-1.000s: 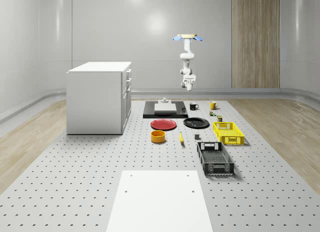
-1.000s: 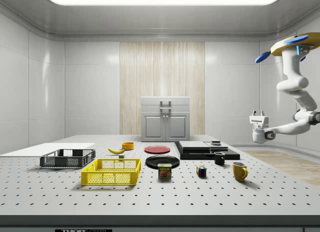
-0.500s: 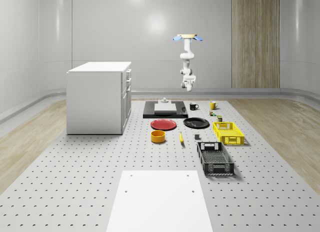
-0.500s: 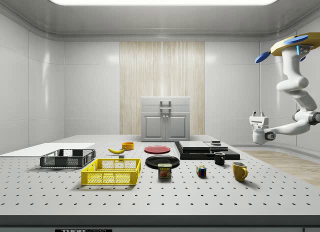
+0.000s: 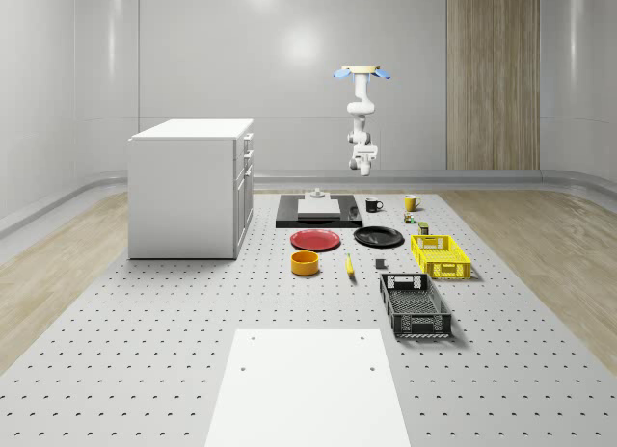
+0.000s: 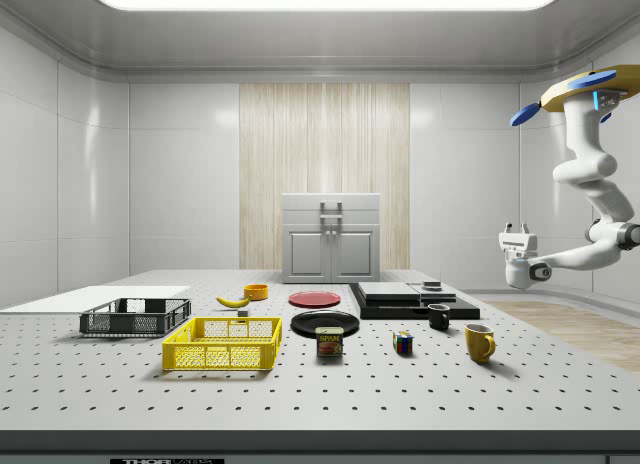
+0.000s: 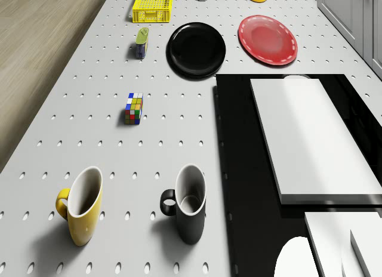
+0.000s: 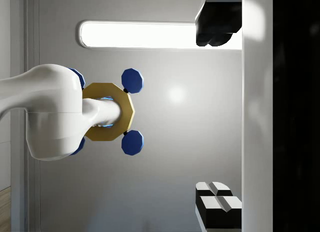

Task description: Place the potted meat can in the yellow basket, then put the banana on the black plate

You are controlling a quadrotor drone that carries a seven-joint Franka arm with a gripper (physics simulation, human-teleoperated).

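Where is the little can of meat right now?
In the side view the small potted meat can stands on the perforated grey table, just right of the yellow mesh basket and in front of the round black plate.

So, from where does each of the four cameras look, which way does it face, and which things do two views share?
Whole-scene view: off the robot, high at the table's near end, facing the far wall; shows drone, arm and claw hovering beyond the table.
Side view: off the robot, low at the table's side, facing the cabinet; drone at its right.
Drone view: on the drone's body, facing forward and down at the mugs.
Wrist view: on the wrist, facing up at the drone's underside.
Shared: potted meat can, yellow basket, black plate.
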